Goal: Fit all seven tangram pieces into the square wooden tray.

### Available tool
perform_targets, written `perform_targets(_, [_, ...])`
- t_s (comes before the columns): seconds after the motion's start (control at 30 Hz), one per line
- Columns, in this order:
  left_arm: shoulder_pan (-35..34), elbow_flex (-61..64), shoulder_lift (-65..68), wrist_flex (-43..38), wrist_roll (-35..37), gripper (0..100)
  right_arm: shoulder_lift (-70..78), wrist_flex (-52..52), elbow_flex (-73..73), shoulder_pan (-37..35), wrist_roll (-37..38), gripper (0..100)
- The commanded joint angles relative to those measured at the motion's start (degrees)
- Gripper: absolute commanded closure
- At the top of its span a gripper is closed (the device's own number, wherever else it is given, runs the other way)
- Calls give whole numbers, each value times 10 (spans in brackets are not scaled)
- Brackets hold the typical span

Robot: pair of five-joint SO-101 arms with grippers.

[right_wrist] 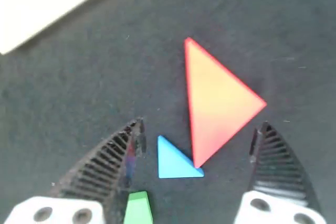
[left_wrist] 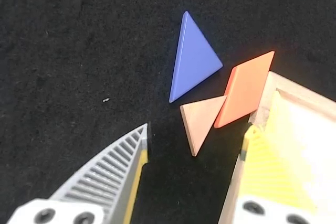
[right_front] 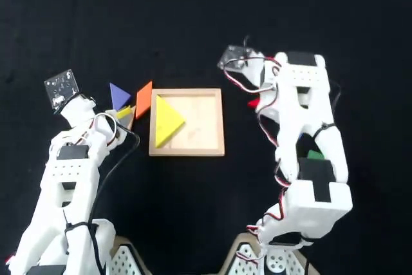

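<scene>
Tangram tray [right_front: 187,152], square and wooden, is sitting mid-table holding only a yellow triangle [right_front: 166,120]. Just beside its edge, the left gripper [left_wrist: 198,128] is hovering partly open over a tan triangle [left_wrist: 202,119], probably lining up a grasp. Farther off, the right gripper [right_wrist: 201,132] is straddling a red triangle [right_wrist: 218,98], jaws wide.

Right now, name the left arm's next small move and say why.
Probably ease the left arm forward to the tan triangle: its jaws stand open over bare cloth, and that piece lies just ahead, touching the orange parallelogram beside the tray.
</scene>
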Motion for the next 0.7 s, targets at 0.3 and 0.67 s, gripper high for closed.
perform_targets(0.3, [-7, 34, 1, -63, -6, 711, 41, -69, -18, 35, 72, 662])
perform_targets(0.67, [-7, 33, 1, -63, -25, 711, 175, -34, -124, 55, 127, 501])
